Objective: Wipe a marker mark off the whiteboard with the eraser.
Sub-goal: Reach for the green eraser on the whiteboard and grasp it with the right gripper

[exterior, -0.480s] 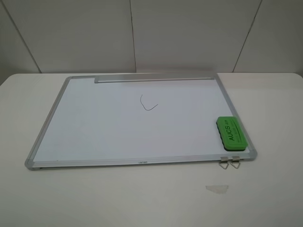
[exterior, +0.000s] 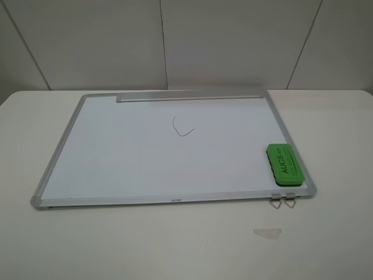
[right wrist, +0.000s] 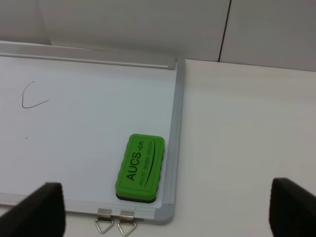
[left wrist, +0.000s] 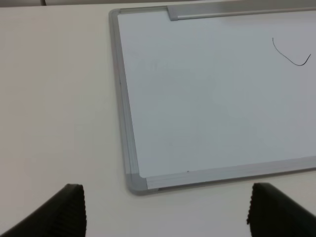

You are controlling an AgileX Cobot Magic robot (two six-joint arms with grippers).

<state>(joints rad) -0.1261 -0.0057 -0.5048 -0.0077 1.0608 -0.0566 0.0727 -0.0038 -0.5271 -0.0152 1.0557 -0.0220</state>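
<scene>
Here the right jaws stand wide apart, gripping nothing, over the desk [exterior: 175,245] at one near corner of the whiteboard [exterior: 145,157]. The green eraser [right wrist: 140,168] lies flat on the board just ahead of them, beside the frame, with two metal clips [right wrist: 114,221] nearer. The left jaws are likewise spread and empty, off the other near corner. The marker mark [exterior: 182,128] sits farther ahead, between both pairs, well apart from the eraser.

The white bench [exterior: 145,245] spreads wide in front of me. Two small metal clips [exterior: 283,200] sit side by side, right of the middle. A pale, flat scrap [exterior: 267,233] lies on the bench just nearer than them. Behind the bench stands a white panelled wall [exterior: 233,41] with thin dark seams.
</scene>
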